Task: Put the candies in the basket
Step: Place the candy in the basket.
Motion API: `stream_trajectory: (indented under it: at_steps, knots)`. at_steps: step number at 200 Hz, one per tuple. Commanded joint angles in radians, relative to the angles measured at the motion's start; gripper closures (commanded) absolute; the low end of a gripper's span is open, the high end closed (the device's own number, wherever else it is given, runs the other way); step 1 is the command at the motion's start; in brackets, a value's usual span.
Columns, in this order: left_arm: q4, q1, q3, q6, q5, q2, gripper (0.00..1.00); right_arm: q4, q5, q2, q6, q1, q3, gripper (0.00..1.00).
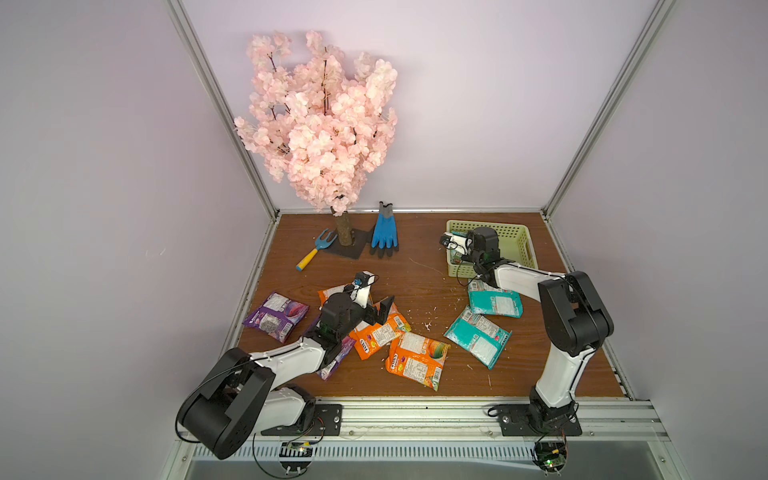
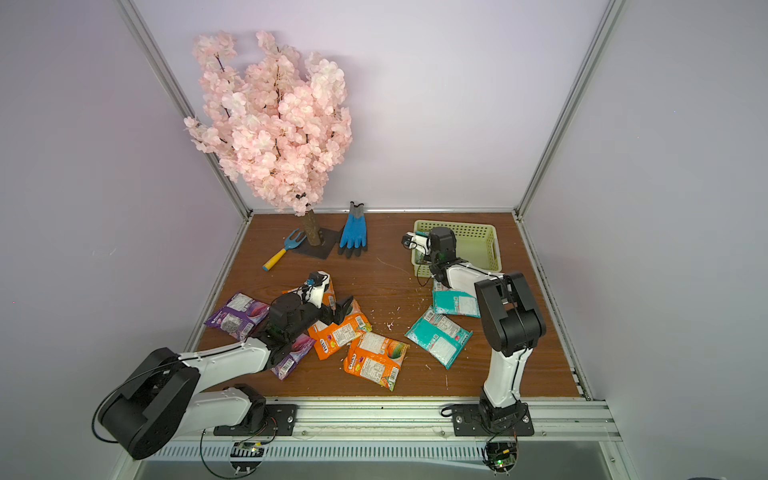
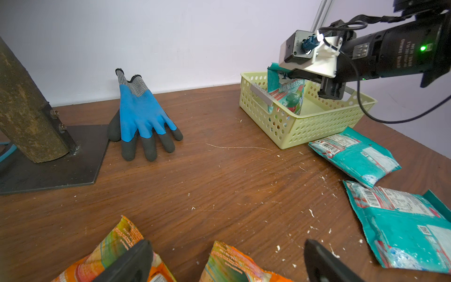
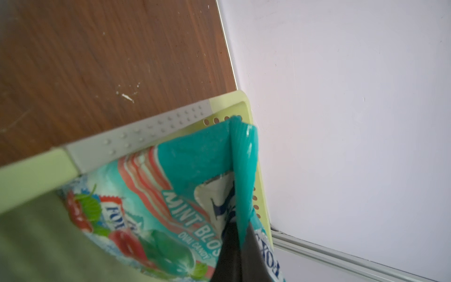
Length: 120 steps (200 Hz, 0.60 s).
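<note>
Teal candy packet (image 4: 195, 156), glossy and creased, reads "MINT BLOSSOM".

The pale green basket (image 1: 515, 247) has little holes in its sides and sits on the worktop (image 1: 415, 266) by the back wall. A teal packet (image 3: 289, 96) hangs upright inside it, pinched at its top edge by the right gripper (image 4: 236, 241). A second teal packet (image 1: 494, 302) lies just beside the basket, label side up, with a third teal packet (image 1: 478, 338) near it. Orange packets (image 1: 417, 359) overlap in the middle. Purple packets (image 1: 276, 316) lie at the left.
</note>
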Motion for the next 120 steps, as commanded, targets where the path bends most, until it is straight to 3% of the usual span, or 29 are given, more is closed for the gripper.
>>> stream_trajectory:
  at_steps: [1,46,75,97,120]
  knots:
    - [0.023,-0.012,-0.001,0.015,-0.016,0.001,0.00,-0.025,-0.022,0.022,0.053,-0.004,0.016,0.94]
    - [0.021,-0.012,0.000,0.016,-0.020,0.006,0.00,-0.106,-0.066,0.045,0.080,-0.015,0.031,0.87]
    - [0.021,-0.011,-0.001,0.017,-0.022,0.008,0.00,-0.152,-0.082,0.025,0.086,-0.022,0.053,0.79]
    - [0.023,-0.011,-0.001,0.016,-0.026,0.007,0.00,-0.289,-0.136,0.002,0.076,-0.024,0.100,0.71]
    - [0.023,-0.011,-0.002,0.017,-0.026,0.005,0.00,-0.349,-0.116,-0.043,0.136,-0.024,0.127,0.66]
